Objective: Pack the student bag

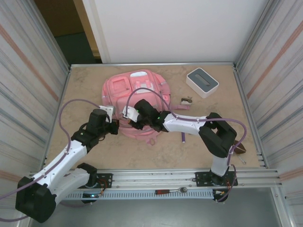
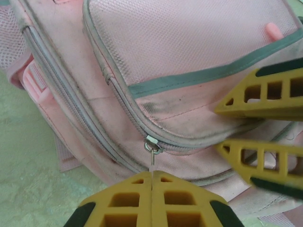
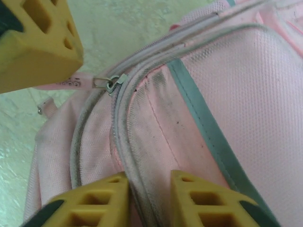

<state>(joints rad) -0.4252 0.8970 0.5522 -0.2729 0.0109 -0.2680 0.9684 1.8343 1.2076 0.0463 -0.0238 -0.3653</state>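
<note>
On the left, our left gripper (image 2: 151, 176) is clamped tight, its yellow fingers meeting on the small metal zipper pull (image 2: 152, 152) of the front pocket (image 2: 189, 52), at a corner of the pocket's zip. The student bag (image 1: 137, 90) lies flat in the middle of the table (image 1: 80, 90), front face up, just beyond both arms. To the right of the pull, our right gripper (image 3: 149, 182) sits astride the raised zip seam (image 3: 117, 139) of the same pocket, one finger on each side; the gap is narrow, but we cannot tell whether it bites the fabric or only brackets it. We judge the step in hand to be opening this pocket. To do it well, we should have the right side pin the cloth firmly, then draw the pull along the line of the teeth, low and steady, so the slider does not jam at the corner or drag the bag. Well to the right, the white-and-grey box (image 1: 202, 81) stands apart from all this
</note>
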